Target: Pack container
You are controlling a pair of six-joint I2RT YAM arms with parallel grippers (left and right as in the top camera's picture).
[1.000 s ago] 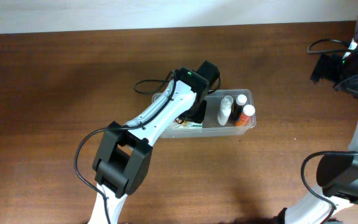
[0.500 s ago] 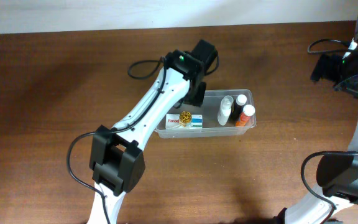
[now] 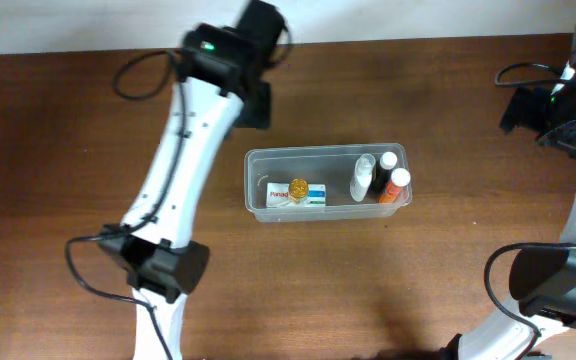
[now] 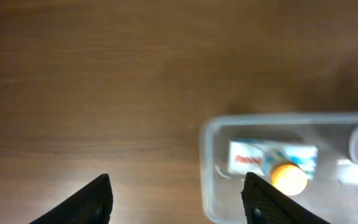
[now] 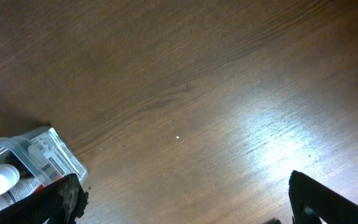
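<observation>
**Overhead view.** The container (image 3: 253, 186) rests on the surface (image 3: 68, 200). Inside it, a small box (image 3: 315, 196) lies flat at the end nearer the left arm, with a gold round item (image 3: 299, 186) on top. A white bottle (image 3: 364, 177) and a white-capped orange bottle (image 3: 396, 183) fill the opposite end, probably grouped there to leave the middle free. The left end effector (image 3: 256, 103) hangs beyond the container's far corner, clear of the rim. The right end effector (image 3: 543, 112) is well apart from the container, likely parked out of the way.

**Left wrist view.** The left end effector (image 4: 179, 202) is spread, with bare wood between its fingers and nothing held. The container (image 4: 207, 162) lies beside one fingertip, and the box (image 4: 247, 157) is visible inside it.

**Right wrist view.** The right end effector (image 5: 191, 205) is spread wide and empty. Only one container (image 5: 48, 149) corner shows.
</observation>
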